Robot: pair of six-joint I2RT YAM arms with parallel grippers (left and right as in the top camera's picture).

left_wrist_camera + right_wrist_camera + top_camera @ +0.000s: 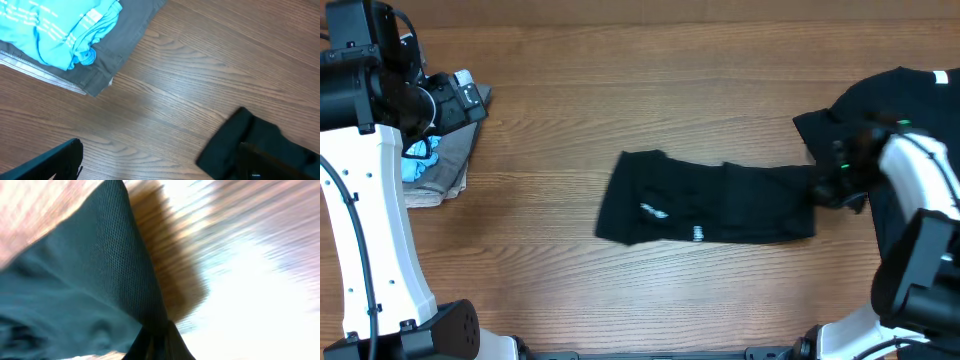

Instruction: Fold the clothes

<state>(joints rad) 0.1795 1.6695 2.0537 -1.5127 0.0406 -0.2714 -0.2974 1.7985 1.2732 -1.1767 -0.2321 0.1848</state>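
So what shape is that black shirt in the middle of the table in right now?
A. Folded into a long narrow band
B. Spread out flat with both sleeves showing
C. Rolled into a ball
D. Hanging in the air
A: the black T-shirt lies on the table with its right end lifted, as a long narrow band with no sleeves sticking out. The right gripper is closed on its right end.

Wooden table [620,90], brown with fine lengthwise grain, spanning all views; lighting even from above, except for a washed-out white glare on the bare wood just right of the right gripper [156,347] in its wrist view.
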